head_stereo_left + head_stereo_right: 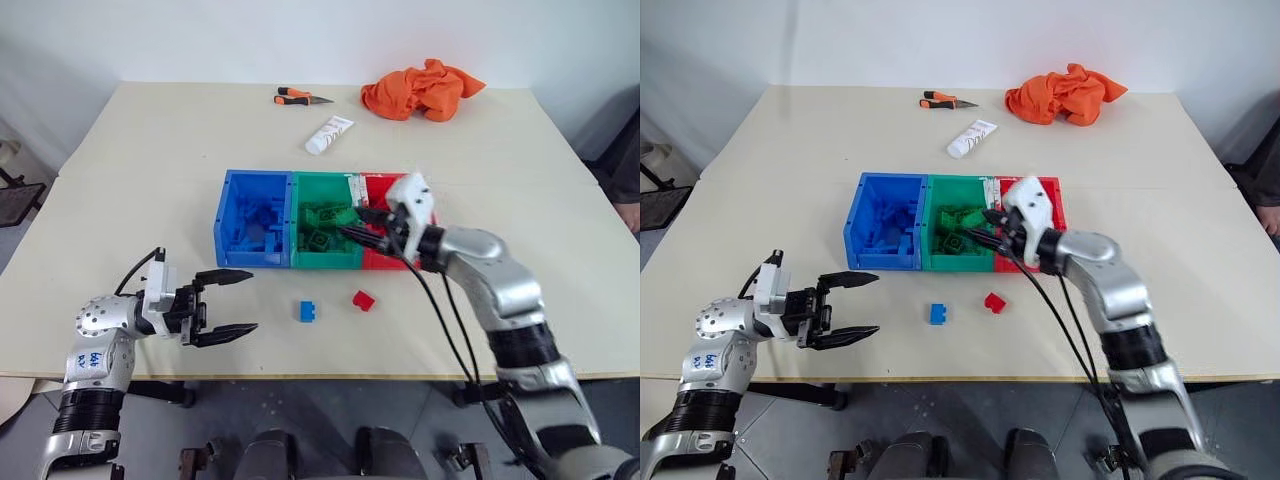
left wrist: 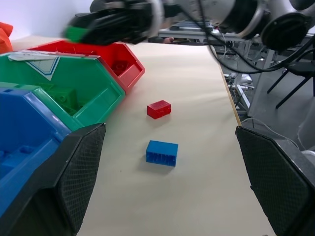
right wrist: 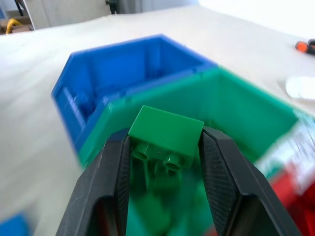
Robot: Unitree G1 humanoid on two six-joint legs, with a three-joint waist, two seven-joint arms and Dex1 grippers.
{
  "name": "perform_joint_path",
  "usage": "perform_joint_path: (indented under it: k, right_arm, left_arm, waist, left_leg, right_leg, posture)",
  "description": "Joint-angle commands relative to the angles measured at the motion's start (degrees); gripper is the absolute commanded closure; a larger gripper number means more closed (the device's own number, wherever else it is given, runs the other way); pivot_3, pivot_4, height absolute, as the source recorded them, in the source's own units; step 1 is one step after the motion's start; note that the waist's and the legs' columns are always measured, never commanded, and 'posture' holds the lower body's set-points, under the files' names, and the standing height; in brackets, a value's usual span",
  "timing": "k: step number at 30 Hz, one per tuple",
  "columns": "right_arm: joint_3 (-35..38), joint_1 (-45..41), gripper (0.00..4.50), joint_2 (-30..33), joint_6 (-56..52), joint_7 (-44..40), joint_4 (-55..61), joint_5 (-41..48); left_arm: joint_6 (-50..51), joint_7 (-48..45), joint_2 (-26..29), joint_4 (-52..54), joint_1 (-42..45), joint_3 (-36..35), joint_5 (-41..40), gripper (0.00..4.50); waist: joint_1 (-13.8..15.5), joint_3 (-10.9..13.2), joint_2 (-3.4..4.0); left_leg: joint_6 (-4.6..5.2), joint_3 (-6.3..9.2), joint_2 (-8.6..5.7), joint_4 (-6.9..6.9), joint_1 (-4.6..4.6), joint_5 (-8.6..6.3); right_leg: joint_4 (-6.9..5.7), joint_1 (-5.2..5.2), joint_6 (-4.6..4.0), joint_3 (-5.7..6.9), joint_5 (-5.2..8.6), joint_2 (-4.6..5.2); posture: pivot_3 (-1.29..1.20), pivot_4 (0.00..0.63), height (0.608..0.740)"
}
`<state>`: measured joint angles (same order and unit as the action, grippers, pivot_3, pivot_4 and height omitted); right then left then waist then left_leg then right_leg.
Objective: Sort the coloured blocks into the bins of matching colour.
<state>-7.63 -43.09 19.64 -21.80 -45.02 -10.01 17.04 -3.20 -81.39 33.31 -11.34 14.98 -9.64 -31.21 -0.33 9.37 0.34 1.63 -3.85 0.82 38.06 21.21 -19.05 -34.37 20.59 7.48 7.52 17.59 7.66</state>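
My right gripper (image 1: 352, 222) is shut on a green block (image 3: 167, 129) and holds it level over the green bin (image 1: 325, 262), near the edge it shares with the red bin (image 1: 382, 186). Green blocks lie in the green bin and blue ones in the blue bin (image 1: 229, 222). In front of the bins, a blue block (image 1: 307, 311) and a red block (image 1: 363, 300) lie loose on the table. At the table's near left, my left gripper (image 1: 236, 301) stands open and empty, pointing right toward the two loose blocks.
Toward the back of the table (image 1: 150, 170) lie an orange cloth (image 1: 422, 90), a white tube (image 1: 329, 134) and an orange-handled tool (image 1: 300, 97). The table's front edge runs just below the left gripper.
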Motion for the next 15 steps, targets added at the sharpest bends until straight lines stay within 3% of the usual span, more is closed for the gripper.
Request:
perform_joint_path:
  k: [1, 6, 7, 12, 15]
  right_arm:
    - [-0.5, -4.4, 1.94, -2.6, 6.0, 0.2, -7.4, -2.9]
    - [-0.7, -6.0, 0.21, -3.3, 10.5, -2.1, -9.9, -4.4]
    - [-0.6, -5.8, 0.07, -2.9, 10.5, -2.7, -9.3, -4.5]
    - [1.5, -0.6, 0.07, 2.9, 7.0, -8.2, 1.9, -1.2]
    - [5.3, 7.3, 0.07, 11.5, 3.9, -15.1, 11.0, 3.6]
  left_arm:
    - [-0.7, 0.1, 0.1, 2.4, -0.6, -0.3, -0.7, 0.0]
    - [-0.8, 0.1, 0.1, 2.7, -1.0, -0.5, -0.8, 0.0]
    - [-0.8, 0.1, 0.1, 2.8, -1.2, -0.6, -0.8, 0.0]
    - [-1.0, -0.6, 0.8, 2.3, -1.8, -1.6, -1.3, 0.0]
    - [-1.5, -1.6, 2.0, 0.5, -2.0, -2.8, -1.2, 0.0]
  waist:
    - [-0.1, 0.0, 0.0]
    - [-0.3, 0.0, 0.01]
    - [-0.4, 0.0, 0.01]
    - [-0.6, 0.0, 0.01]
    - [-0.2, 0.0, 0.0]
  left_leg:
    - [0.0, -0.01, 0.0, 0.0, -0.01, 0.0]
    - [0.0, 0.06, -0.01, 0.0, -0.01, 0.0]
    - [0.0, 0.06, -0.01, 0.0, -0.01, 0.0]
    - [-0.01, 0.11, 0.01, -0.01, -0.01, 0.0]
    - [-0.01, 0.15, 0.01, -0.01, 0.01, 0.0]
  right_leg:
    - [-0.05, 0.02, 0.0, 0.0, 0.0, 0.0]
    - [-0.16, 0.04, 0.0, 0.0, 0.0, 0.0]
    - [-0.16, 0.04, 0.0, 0.0, 0.0, 0.0]
    - [-0.16, 0.03, 0.0, 0.02, 0.0, 0.0]
    - [-0.12, 0.01, 0.0, 0.04, 0.0, 0.01]
  posture:
    - [0.0, 0.15, 0.74]
    - [0.0, 0.15, 0.74]
    - [0.0, 0.15, 0.74]
    - [0.0, 0.15, 0.74]
    - [0.0, 0.15, 0.74]
